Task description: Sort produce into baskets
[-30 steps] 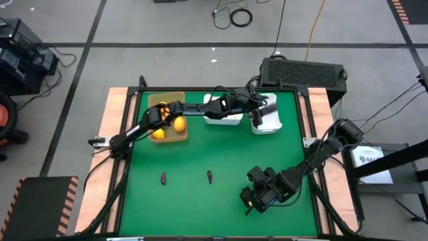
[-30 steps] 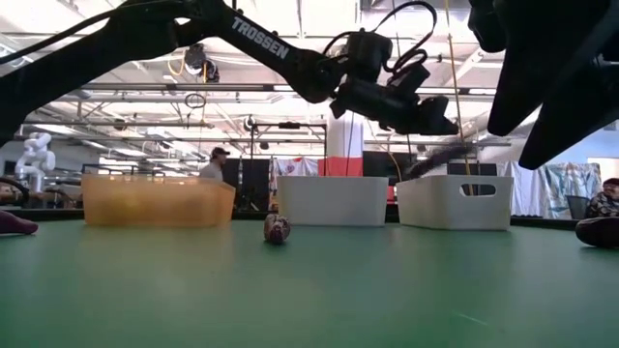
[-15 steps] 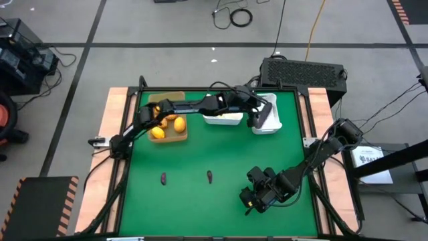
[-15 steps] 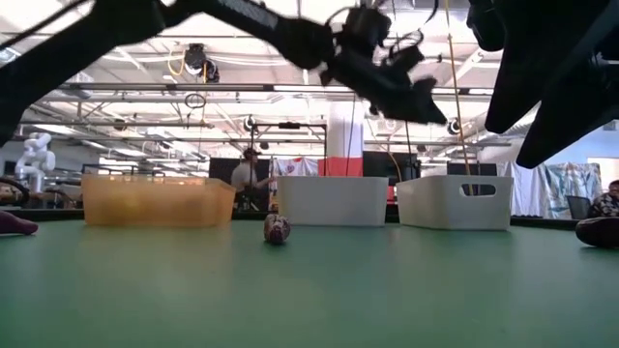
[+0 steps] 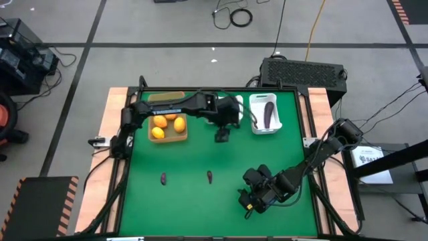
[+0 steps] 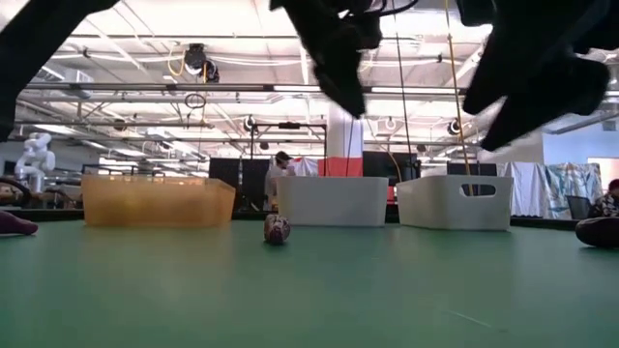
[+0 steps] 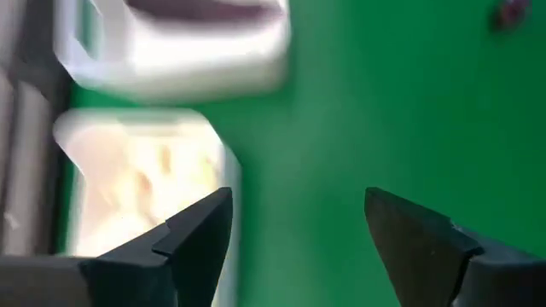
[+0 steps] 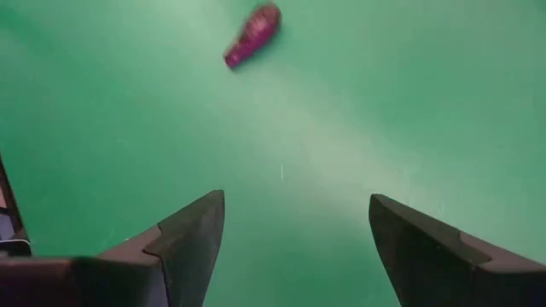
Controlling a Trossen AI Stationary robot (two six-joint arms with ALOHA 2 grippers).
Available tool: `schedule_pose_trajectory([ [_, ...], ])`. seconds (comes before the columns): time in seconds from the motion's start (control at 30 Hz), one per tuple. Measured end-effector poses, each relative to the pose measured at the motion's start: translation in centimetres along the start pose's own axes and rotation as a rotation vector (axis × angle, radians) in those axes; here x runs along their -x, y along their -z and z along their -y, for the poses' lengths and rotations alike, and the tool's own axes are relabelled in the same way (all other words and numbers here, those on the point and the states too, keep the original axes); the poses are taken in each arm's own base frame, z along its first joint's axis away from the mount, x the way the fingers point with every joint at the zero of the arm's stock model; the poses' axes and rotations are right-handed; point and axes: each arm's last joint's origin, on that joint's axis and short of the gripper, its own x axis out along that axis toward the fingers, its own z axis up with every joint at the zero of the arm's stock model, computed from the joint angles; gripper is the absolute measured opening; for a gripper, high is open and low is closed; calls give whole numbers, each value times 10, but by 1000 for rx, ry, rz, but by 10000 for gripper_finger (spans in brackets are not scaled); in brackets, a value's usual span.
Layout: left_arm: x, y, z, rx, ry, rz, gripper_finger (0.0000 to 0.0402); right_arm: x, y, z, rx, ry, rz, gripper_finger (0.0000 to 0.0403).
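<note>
1. The left tool (image 5: 222, 134) hangs over the green tabletop (image 5: 200, 207), just in front of the middle white bin (image 5: 234, 104), its fingers spread wide with nothing between them.
2. The right tool (image 5: 249, 203) sits low over the near right part of the tabletop, also wide and empty.
3. In the tan tray (image 5: 166, 136) at the far left lie four orange-yellow fruits (image 5: 166, 121).
4. The right white bin (image 5: 265, 127) holds one dark purple eggplant (image 5: 269, 114), lying lengthwise.
5. What the middle white bin holds is hard to tell under the arm; the left wrist view shows pale shapes inside it.
6. Three eggplant pieces lie loose on the open tabletop: one (image 5: 164, 178) toward the left, one near the centre and one at the right under the right arm, well apart from each other and from the baskets.
7. The right wrist view catches a purple piece ahead of its open fingers (image 8: 192, 234).
</note>
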Motion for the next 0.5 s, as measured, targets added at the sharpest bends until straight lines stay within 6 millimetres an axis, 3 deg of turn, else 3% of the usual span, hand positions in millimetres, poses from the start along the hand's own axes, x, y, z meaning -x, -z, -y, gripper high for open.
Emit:
schedule_pose_trajectory([
  [0.17,12,17,29,61,66,-216,274,0,-4,-3,108,-8,91,281],
  [0.3,12,32,63,34,108,-399,274,0,-5,-6,169,-22,120,281],
  [0.43,14,46,105,-17,149,-430,274,0,1,-8,185,-30,118,281],
  [0.5,27,56,126,-36,174,-412,274,-1,9,-10,196,-31,109,281],
])
